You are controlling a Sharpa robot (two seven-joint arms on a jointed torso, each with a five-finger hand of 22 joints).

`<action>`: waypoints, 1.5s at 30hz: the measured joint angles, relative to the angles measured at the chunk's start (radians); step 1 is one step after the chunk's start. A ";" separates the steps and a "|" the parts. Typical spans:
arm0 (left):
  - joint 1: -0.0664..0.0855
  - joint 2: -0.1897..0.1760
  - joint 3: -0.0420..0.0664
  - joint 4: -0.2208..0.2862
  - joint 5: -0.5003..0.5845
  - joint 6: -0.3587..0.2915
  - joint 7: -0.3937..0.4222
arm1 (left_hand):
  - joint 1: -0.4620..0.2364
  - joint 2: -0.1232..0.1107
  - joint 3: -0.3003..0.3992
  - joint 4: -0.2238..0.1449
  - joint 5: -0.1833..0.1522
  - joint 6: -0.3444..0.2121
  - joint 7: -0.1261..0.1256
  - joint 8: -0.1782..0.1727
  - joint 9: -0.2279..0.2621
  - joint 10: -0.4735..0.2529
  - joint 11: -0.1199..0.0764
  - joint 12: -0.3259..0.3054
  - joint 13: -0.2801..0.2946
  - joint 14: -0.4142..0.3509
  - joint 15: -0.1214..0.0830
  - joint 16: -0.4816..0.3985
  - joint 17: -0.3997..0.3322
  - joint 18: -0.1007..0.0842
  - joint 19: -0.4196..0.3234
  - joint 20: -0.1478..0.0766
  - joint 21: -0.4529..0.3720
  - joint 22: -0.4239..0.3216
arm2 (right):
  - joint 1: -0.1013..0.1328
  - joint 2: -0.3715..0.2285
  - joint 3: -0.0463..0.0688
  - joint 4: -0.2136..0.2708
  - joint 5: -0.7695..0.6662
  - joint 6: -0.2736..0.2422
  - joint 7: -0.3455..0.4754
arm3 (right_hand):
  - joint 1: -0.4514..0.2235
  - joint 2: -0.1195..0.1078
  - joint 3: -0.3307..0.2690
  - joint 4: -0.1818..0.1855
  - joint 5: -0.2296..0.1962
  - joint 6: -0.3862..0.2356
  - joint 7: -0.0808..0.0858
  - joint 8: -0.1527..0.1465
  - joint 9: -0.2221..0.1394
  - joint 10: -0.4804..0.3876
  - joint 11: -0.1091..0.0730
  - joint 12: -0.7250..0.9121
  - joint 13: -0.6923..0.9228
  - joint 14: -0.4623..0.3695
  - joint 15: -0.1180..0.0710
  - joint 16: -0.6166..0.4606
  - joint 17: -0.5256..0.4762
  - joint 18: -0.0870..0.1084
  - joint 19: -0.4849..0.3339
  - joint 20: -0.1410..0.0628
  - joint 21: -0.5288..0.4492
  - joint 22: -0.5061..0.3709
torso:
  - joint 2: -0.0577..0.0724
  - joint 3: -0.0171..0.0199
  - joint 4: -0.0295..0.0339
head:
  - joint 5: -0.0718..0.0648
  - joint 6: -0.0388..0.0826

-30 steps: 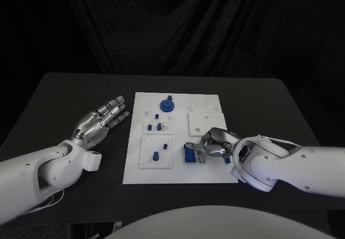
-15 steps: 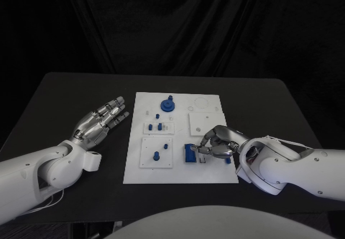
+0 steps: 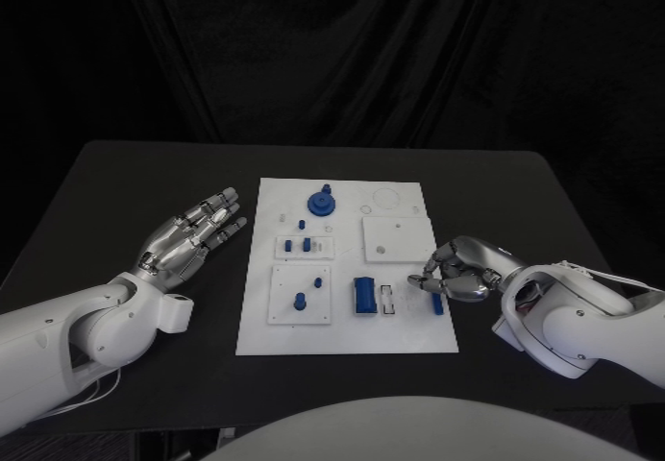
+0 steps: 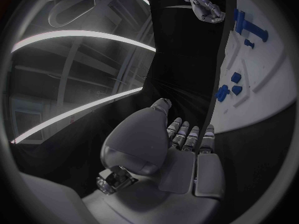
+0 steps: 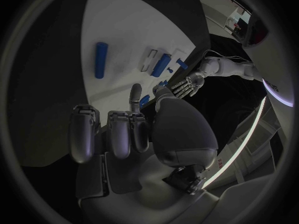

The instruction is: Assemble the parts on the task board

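Observation:
The white task board [image 3: 347, 331] lies mid-table. On it are a blue gear with a peg [image 3: 322, 202], small blue pieces [image 3: 295, 247], two blue pegs [image 3: 307, 293], a blue block [image 3: 363, 295] beside a pale slot [image 3: 389, 300], and a blue rod [image 3: 435, 303]. My right hand [image 3: 464, 269] hovers at the board's right edge, just above the rod, fingers curled in with nothing visible in them. The right wrist view shows the rod [image 5: 101, 59] and block [image 5: 163, 64] beyond those fingers [image 5: 112, 129]. My left hand [image 3: 194, 235] hovers above the table with fingers spread, left of the board.
Black table [image 3: 138, 182] surrounds the board, with bare room to its left, right and back. A raised white square plate [image 3: 395, 238] sits on the board's right half. The left wrist view shows the board's edge [image 4: 261, 99] and my right hand [image 4: 209, 10] far off.
My right hand has drawn back to the right, off the blue block, uncovering the block, slot and rod. The left arm has stayed put.

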State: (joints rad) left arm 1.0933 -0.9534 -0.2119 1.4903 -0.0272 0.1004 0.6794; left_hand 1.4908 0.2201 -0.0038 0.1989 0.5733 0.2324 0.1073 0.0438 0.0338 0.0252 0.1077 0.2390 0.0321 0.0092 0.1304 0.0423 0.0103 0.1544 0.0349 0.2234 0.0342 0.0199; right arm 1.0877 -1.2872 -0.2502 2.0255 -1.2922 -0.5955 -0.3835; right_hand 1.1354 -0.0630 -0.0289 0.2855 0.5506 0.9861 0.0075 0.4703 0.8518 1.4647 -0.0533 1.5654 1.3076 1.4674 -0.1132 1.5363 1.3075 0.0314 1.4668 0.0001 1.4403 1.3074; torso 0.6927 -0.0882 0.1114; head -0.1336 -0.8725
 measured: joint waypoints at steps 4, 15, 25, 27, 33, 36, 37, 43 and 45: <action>0.000 0.000 0.000 0.001 0.000 -0.002 0.000 | 0.000 0.000 0.000 0.000 0.000 0.000 0.000 0.000 0.000 0.000 0.000 0.000 0.000 0.000 0.000 0.000 0.001 0.000 0.000 0.000 0.000 0.000 | 0.000 -0.034 0.000 -0.001 -0.020 0.004 -0.039 | 0.001 0.001 -0.003 0.003 0.011 0.000 0.000 -0.001 -0.005 0.000 0.000 0.000 0.000 0.000 0.000 0.000 0.000 0.000 0.000 0.000 0.000 0.000 | 0.000 -0.0005 0.0012 | -0.007 0.000; 0.000 0.004 0.000 0.001 0.000 -0.005 0.000 | 0.000 0.000 0.008 -0.002 0.004 0.004 0.004 0.000 0.000 0.004 0.004 0.008 0.001 0.004 0.004 0.007 0.002 0.000 0.002 0.002 0.000 0.001 | 0.000 -0.050 0.000 -0.011 -0.065 0.036 -0.120 | 0.001 0.001 -0.005 0.005 0.011 -0.004 0.004 -0.011 -0.018 0.000 0.000 0.000 0.000 0.000 0.000 0.000 0.000 0.000 0.000 0.000 0.000 0.000 | 0.000 -0.0012 0.0018 | -0.022 0.000; 0.000 0.005 0.000 0.000 0.000 -0.006 0.000 | 0.000 0.000 0.009 -0.003 0.004 0.004 0.004 0.000 0.000 0.004 0.004 0.008 0.001 0.004 0.011 0.007 0.002 0.000 0.004 0.004 0.000 0.001 | -0.001 -0.023 0.000 -0.020 -0.105 0.088 -0.173 | 0.001 0.001 -0.008 0.003 0.006 -0.003 0.004 -0.016 -0.024 0.000 0.000 0.000 0.000 0.000 0.000 0.000 0.000 0.000 0.000 0.000 0.000 0.000 | 0.001 -0.0012 0.0007 | -0.019 0.000; 0.000 0.006 0.000 0.000 0.000 -0.006 0.000 | 0.000 0.000 0.009 -0.003 0.004 0.004 0.004 0.000 0.000 0.004 0.004 0.008 0.001 0.004 0.011 0.007 0.002 0.000 0.004 0.004 0.000 0.001 | -0.002 -0.015 0.000 -0.022 -0.110 0.097 -0.180 | 0.001 0.001 -0.008 0.003 0.006 -0.003 0.004 -0.016 -0.026 0.000 0.000 0.000 0.000 0.000 0.000 0.000 0.000 0.000 0.000 0.000 0.000 0.000 | 0.001 -0.0008 0.0007 | -0.020 0.000; 0.000 0.008 0.000 -0.001 0.000 -0.006 0.000 | 0.000 0.000 0.009 -0.003 0.004 0.004 0.004 0.000 0.000 0.004 0.004 0.009 0.001 0.004 0.011 0.008 0.003 0.000 0.004 0.004 0.000 0.001 | -0.003 0.000 0.000 -0.033 -0.118 0.120 -0.193 | 0.019 -0.004 -0.008 0.003 0.027 -0.003 0.004 -0.035 -0.044 0.000 0.000 0.000 0.000 0.000 0.000 0.000 0.000 0.000 0.000 0.000 0.000 0.000 | 0.001 -0.0001 0.0018 | -0.023 0.000; 0.000 0.009 0.000 -0.001 0.000 -0.006 0.000 | 0.000 0.000 0.014 -0.003 0.004 0.004 0.004 0.000 0.000 0.007 0.007 0.014 0.002 0.004 0.011 0.012 0.003 0.000 0.004 0.004 0.000 0.001 | -0.005 0.006 0.000 -0.039 -0.120 0.129 -0.197 | 0.019 -0.004 -0.008 0.003 0.038 -0.003 0.004 -0.043 -0.057 0.000 0.000 0.000 0.001 0.000 0.000 0.000 0.000 0.000 0.000 0.000 0.000 0.000 | 0.001 -0.0001 0.0016 | -0.021 0.000; 0.000 0.009 0.000 -0.001 0.000 -0.006 0.000 | 0.000 0.000 0.014 -0.003 0.004 0.004 0.004 0.000 0.000 0.007 0.007 0.014 0.002 0.004 0.011 0.012 0.003 0.000 0.004 0.004 0.000 0.000 | -0.007 0.009 0.000 -0.042 -0.120 0.133 -0.199 | 0.019 -0.004 -0.008 0.003 0.038 -0.003 0.004 -0.043 -0.059 0.000 0.000 0.000 0.001 0.000 0.000 0.000 0.000 0.000 0.000 0.000 0.000 0.000 | 0.001 -0.0001 0.0013 | -0.019 0.000; 0.000 0.009 0.000 -0.002 0.000 -0.006 0.000 | 0.000 0.000 0.014 -0.003 0.004 0.004 0.004 0.000 0.000 0.007 0.007 0.015 0.002 0.004 0.011 0.012 0.003 0.000 0.004 0.004 0.000 0.000 | -0.024 0.017 0.000 -0.047 -0.120 0.148 -0.206 | 0.019 -0.004 -0.008 0.003 0.042 -0.007 0.015 -0.075 -0.090 0.003 0.005 0.000 0.000 -0.004 0.004 0.000 0.000 0.000 0.000 0.000 0.000 0.000 | 0.001 -0.0003 0.0007 | -0.017 0.000; 0.000 0.009 0.000 -0.002 0.000 -0.006 0.000 | 0.000 0.000 0.014 -0.003 0.004 0.004 0.004 0.000 0.000 0.007 0.007 0.015 0.002 0.004 0.011 0.012 0.003 0.000 0.004 0.004 0.000 0.000 | -0.032 0.021 0.000 -0.050 -0.120 0.154 -0.208 | 0.019 -0.004 -0.008 0.003 0.042 -0.007 0.015 -0.080 -0.098 0.000 0.007 0.000 0.000 -0.001 0.006 0.000 0.000 0.000 0.000 0.000 0.000 0.000 | 0.001 -0.0003 0.0007 | -0.017 0.000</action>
State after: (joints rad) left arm 1.0932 -0.9448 -0.2119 1.4887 -0.0271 0.0947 0.6794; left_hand 1.4908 0.2201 0.0104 0.1957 0.5772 0.2359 0.1108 0.0436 0.0342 0.0325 0.1149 0.2543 0.0337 0.0130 0.1415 0.0540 0.0130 0.1543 0.0384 0.2269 0.0342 0.0203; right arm 1.0557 -1.2658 -0.2504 1.9758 -1.4121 -0.4420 -0.5920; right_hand 1.1543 -0.0667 -0.0370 0.2882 0.5921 0.9791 0.0222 0.3899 0.7539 1.4647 -0.0461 1.5654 1.3080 1.4666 -0.1069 1.5364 1.3074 0.0314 1.4668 0.0001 1.4403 1.3073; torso 0.6938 -0.0885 0.1121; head -0.1504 -0.8725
